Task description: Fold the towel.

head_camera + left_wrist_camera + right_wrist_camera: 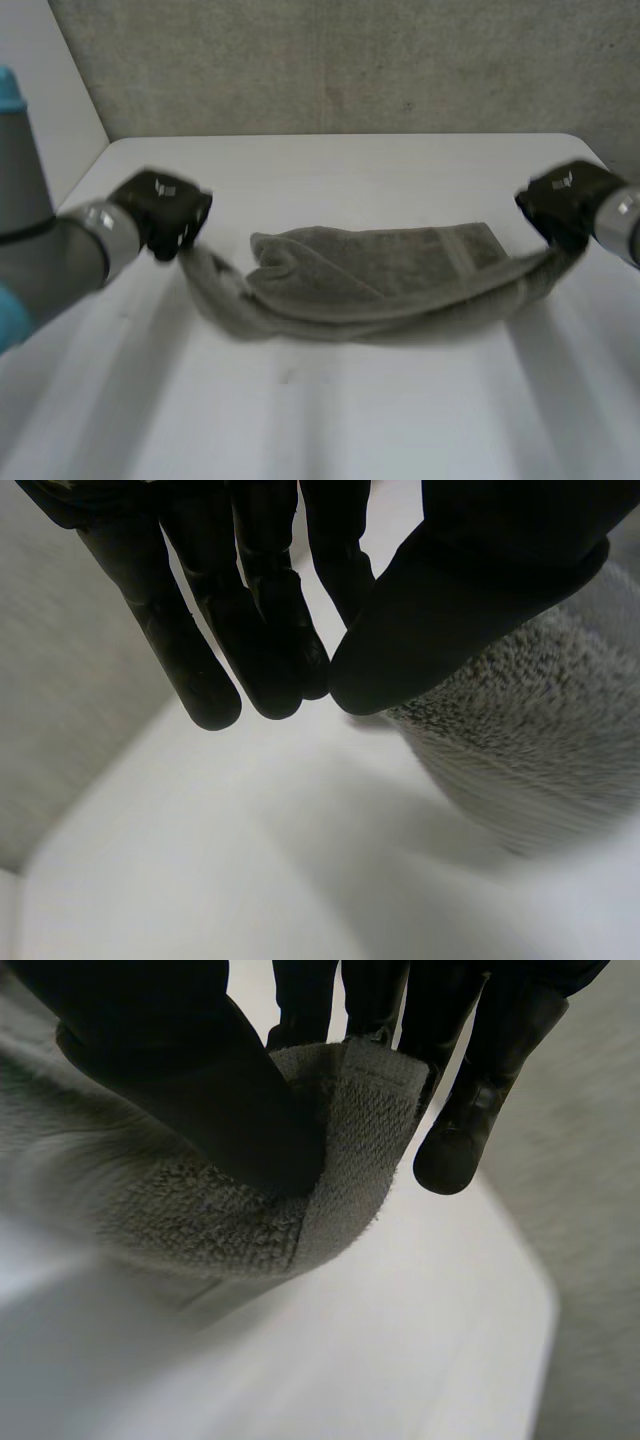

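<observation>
The towel (380, 270) sags between both hands, its middle on the bench (330, 400). At the left hand (165, 212) the fingers (265, 630) pinch its left end against the thumb. At the right hand (562, 203) it is the same grip: fingers (480, 1100) and thumb pinch the right corner.

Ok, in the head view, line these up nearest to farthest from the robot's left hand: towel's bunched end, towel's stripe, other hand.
1. Bunched end of the grey terry towel: at the black left hand.
2. Woven stripe: near the towel's right end.
3. Black right hand: far right, holding that end.
</observation>
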{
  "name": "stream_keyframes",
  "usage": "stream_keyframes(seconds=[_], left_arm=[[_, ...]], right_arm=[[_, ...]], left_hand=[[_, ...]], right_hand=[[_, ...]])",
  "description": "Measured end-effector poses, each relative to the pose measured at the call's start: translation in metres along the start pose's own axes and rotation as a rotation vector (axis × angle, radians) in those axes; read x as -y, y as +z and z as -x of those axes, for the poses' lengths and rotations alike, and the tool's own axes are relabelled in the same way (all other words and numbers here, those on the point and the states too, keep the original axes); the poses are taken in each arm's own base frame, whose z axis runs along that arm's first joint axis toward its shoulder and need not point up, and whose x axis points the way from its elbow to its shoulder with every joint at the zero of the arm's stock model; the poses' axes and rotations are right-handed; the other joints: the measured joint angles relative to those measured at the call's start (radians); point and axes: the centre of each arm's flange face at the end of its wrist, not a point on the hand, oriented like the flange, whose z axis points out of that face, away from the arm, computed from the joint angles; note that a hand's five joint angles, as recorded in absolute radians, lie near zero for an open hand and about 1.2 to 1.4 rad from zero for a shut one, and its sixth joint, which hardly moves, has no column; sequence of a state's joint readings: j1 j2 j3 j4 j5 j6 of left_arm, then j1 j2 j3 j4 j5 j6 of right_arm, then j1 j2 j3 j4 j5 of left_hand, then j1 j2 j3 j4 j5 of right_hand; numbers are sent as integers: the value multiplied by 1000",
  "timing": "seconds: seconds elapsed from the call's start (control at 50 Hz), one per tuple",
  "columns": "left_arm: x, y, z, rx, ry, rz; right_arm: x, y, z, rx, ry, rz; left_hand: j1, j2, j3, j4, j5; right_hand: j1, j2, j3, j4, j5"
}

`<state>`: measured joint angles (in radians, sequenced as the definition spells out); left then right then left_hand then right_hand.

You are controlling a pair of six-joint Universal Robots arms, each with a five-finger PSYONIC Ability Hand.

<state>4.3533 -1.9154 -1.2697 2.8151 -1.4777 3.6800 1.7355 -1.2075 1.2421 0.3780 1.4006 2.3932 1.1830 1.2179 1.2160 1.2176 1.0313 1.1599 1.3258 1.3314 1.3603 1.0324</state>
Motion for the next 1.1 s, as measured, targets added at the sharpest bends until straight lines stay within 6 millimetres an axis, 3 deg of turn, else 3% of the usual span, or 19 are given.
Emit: stream_keyframes(seconds=[0.06, 0.1, 0.12, 0.16, 0.24, 0.3, 0.36, 0.44, 0.52, 0.56, 0.6, 0.66, 0.68, 0.72, 0.86, 1.0, 1.04, 1.06, 1.1], left_arm=[[14, 14, 9, 41, 8, -68], [53, 30, 31, 140, 16, -242], [61, 31, 35, 160, 14, -278], [103, 29, 58, 258, -5, -472], [147, 14, 84, 344, -78, -689], [165, 3, 96, 359, -148, -787], [167, 0, 99, 345, -196, -810], [153, 7, 94, 299, -230, -751], [124, 20, 82, 221, -235, -629], [105, 26, 75, 170, -230, -555], [70, 32, 60, 86, -212, -426], [31, 32, 42, 6, -175, -292], [31, 32, 42, 6, -175, -292], [-3, 27, 24, -53, -127, -182], [-56, 10, -9, -132, -38, -32], [-77, -4, -29, -142, -12, -18], [-79, -6, -31, -138, -10, -22], [-80, -8, -33, -135, -9, -26], [-80, -10, -34, -133, -8, -29]], right_arm=[[14, 10, -6, -70, 13, -64], [48, 21, -23, -224, 62, -231], [55, 22, -27, -257, 76, -271], [85, 18, -46, -383, 143, -451], [116, -3, -71, -511, 233, -694], [128, -21, -81, -561, 271, -822], [130, -30, -82, -570, 283, -866], [121, -30, -74, -535, 284, -831], [101, -22, -54, -430, 280, -711], [90, -18, -43, -374, 276, -647], [64, -10, -21, -254, 260, -506], [32, -5, -1, -149, 229, -359], [32, -5, -1, -149, 229, -359], [5, -3, 13, -84, 192, -246], [-35, -4, 34, -22, 138, -117], [-55, -5, 47, -12, 144, -79], [-60, -6, 50, -13, 151, -71], [-63, -6, 51, -14, 157, -67], [-66, -6, 53, -15, 161, -64]], left_hand=[[0, 0, 0, 0, 1], [0, 0, 0, 0, 1], [0, 0, 0, 0, 1], [4, 0, 0, 0, 2], [5, 0, 0, 0, 3], [5, 0, 0, 0, 5], [5, 0, 0, 0, 5], [5, 0, 0, 0, 5], [5, 0, 0, 0, 5], [5, 0, 0, 0, 5], [5, 0, 0, 0, 5], [6, 0, 0, 0, 5], [6, 0, 0, 0, 5], [15, 1, 0, 0, 5], [15, 1, 0, 0, 5], [12, -18, -18, -10, -2], [-85, -125, -107, -109, -92], [-292, -308, -305, -296, -283], [-357, -378, -374, -377, -365]], right_hand=[[0, 0, 0, 0, 0], [0, 0, 0, 0, 0], [0, 0, 0, 0, 0], [0, 0, 3, 0, 0], [0, 0, 12, 0, 0], [0, 0, 15, 0, 0], [1, 0, 16, 0, 0], [2, 0, 17, 0, 0], [6, 0, 17, 0, 0], [7, 0, 18, 0, 0], [7, 0, 18, 0, 0], [9, 0, 21, 0, 0], [9, 0, 21, 0, 0], [8, 0, 21, 0, 0], [9, 0, 21, 0, 0], [10, 0, 21, 0, 0], [10, 0, 21, 0, 0], [12, 0, 21, 0, 0], [13, 0, 21, 0, 0]])
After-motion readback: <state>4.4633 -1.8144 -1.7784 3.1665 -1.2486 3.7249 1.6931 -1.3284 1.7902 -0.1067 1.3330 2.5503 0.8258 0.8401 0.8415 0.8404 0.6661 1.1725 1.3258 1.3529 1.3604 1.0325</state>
